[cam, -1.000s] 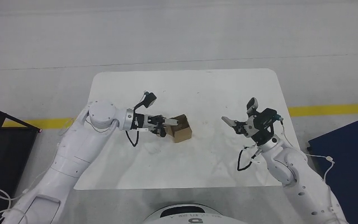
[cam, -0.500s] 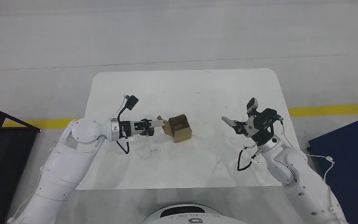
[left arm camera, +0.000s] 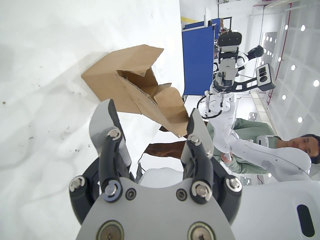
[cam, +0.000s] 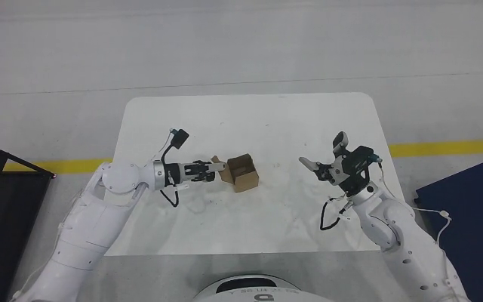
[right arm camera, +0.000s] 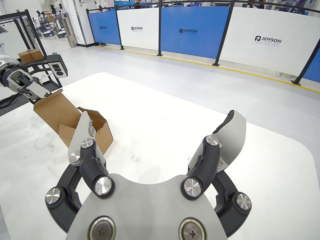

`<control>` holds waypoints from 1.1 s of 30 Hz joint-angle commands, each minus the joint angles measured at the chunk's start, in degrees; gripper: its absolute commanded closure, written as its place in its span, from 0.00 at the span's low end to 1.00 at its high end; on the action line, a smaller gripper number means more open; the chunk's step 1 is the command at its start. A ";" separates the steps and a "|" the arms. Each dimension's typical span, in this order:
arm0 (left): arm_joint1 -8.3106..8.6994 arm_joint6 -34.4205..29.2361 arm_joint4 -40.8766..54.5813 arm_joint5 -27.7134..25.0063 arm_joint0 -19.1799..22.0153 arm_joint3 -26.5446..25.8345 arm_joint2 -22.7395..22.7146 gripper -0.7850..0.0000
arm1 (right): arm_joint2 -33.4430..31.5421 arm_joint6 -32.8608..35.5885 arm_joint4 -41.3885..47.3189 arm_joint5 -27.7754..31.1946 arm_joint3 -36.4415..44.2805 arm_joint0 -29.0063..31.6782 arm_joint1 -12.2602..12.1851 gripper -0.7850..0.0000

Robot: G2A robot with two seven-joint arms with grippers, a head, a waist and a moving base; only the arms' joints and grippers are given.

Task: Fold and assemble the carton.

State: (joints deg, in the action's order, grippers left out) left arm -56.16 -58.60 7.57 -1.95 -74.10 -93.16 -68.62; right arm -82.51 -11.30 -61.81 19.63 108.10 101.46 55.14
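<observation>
Carton (cam: 243, 172) likely light, thin, crush-prone; take flap (left arm camera: 162, 106) by edge. Left end effector (left arm camera: 151, 111) wide astride it; right end effector (right arm camera: 159, 114) wide.

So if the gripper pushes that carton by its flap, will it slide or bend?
Probably bends first: the carton is thin cardboard with loose, unfolded flaps. It looks empty and light, so it would likely skid on the smooth table.
</observation>
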 commanded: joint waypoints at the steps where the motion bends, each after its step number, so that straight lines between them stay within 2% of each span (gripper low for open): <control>1: -0.03 0.06 0.06 -0.01 0.18 0.17 0.18 0.45 | 0.00 0.00 0.00 0.00 0.00 0.00 0.00 0.00; 10: -0.07 0.13 0.30 0.17 0.60 1.18 0.66 0.57 | 0.00 0.00 0.00 0.00 0.00 0.00 0.00 0.00; 11: -0.07 0.14 0.31 0.21 0.66 1.21 0.71 0.60 | 0.00 0.00 0.00 0.00 0.00 0.00 0.00 0.00; 14: -0.08 0.34 0.30 0.27 0.75 1.34 0.82 0.78 | 0.00 0.00 0.00 0.00 0.00 0.00 0.00 0.00; 15: -0.09 0.35 0.33 0.35 0.78 1.37 0.87 0.91 | 0.00 0.00 0.00 0.00 0.00 0.00 0.00 0.00; 16: -0.09 0.35 0.37 0.40 0.83 1.38 0.91 1.00 | 0.00 0.00 0.00 0.00 0.00 0.00 0.00 0.00; 25: -0.03 -0.47 1.09 0.39 0.57 1.12 1.11 1.00 | 0.27 1.12 0.35 1.31 -0.08 -0.32 0.05 0.00; 28: 0.08 -1.44 2.33 1.13 -0.03 0.76 0.83 1.00 | 0.41 2.69 0.38 5.07 -0.17 -0.76 -0.04 0.00; 33: 0.17 -3.20 8.37 4.48 -1.88 -0.32 0.02 1.00 | 1.37 9.08 -2.36 16.12 -0.07 -1.96 -0.60 0.00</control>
State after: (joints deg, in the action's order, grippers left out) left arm -56.01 -61.54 14.75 1.84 -75.70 -93.35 -68.45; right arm -81.33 -3.61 -63.04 33.47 107.94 99.82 54.65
